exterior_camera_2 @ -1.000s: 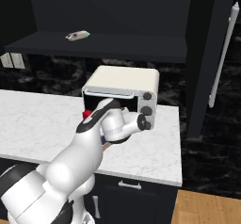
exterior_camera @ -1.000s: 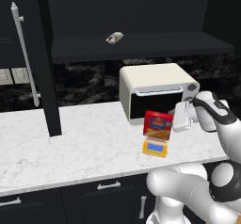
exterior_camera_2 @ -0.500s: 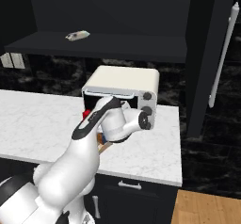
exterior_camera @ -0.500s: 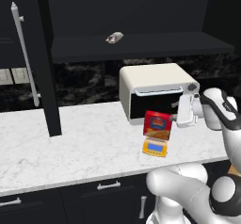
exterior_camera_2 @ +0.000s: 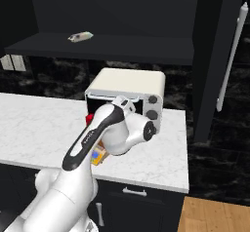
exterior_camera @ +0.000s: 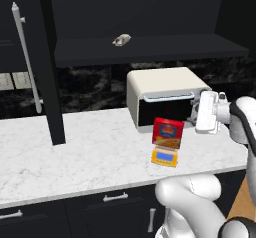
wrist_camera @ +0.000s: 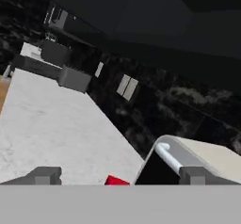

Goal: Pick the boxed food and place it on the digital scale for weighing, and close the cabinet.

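The thin red cardboard box with the yellow-orange food picture is seen standing upright on the small orange-yellow digital scale with a blue display, near the front edge of the white marbled counter and just in front of the white toaster oven. Compared with a second ago, the white arm's two-finger gripper has been drawn away from the box, rightward and upward, and is now beside the oven's front, clear of the box; its jaws are spread wide and nothing is held between them. From the hand view, a red corner of the box is seen low between the finger tips. The placing step is judged done; the closing of the large black upper cabinet remains. Its tall doors with long silver bar handles stand open at either side of the dark shelf bearing a small grey-white packet. Open counter lies to the left; the oven and box crowd the arm's path, so a raised swing is judged prudent.
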